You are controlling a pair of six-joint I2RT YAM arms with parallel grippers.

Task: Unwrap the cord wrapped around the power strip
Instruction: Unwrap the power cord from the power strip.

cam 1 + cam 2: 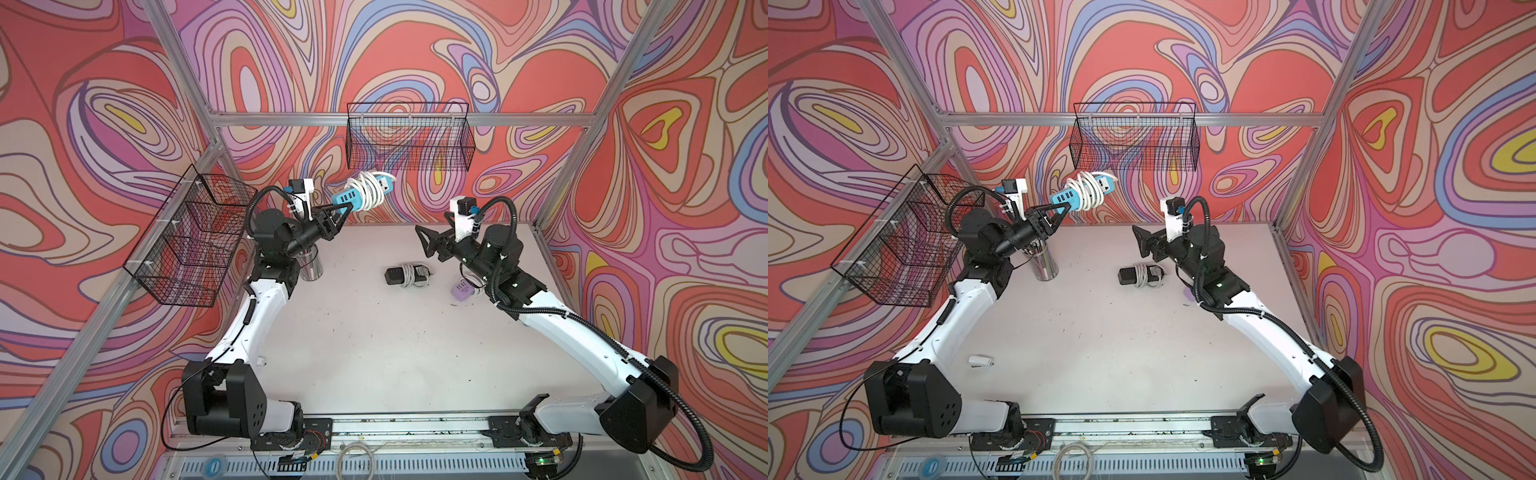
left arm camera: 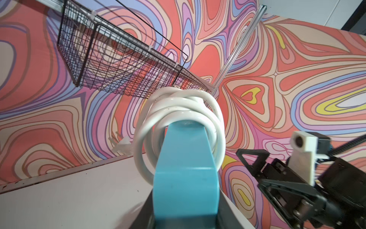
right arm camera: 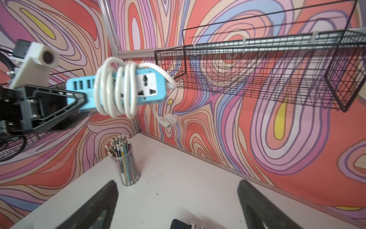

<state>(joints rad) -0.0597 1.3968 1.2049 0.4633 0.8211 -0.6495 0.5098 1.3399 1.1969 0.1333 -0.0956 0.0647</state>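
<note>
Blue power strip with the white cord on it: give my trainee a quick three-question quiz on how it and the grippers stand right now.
1. True or false: the left gripper holds the sky-blue plastic power strip in the air, off the white tabletop.
2. The thick white cord is: A) hanging fully unwound; B) coiled around the strip in several loops; C) lying loose on the tabletop.
3. Fill in: the right gripper is ____ and holds nothing.
Key: 1 true; 2 B; 3 open.
</note>
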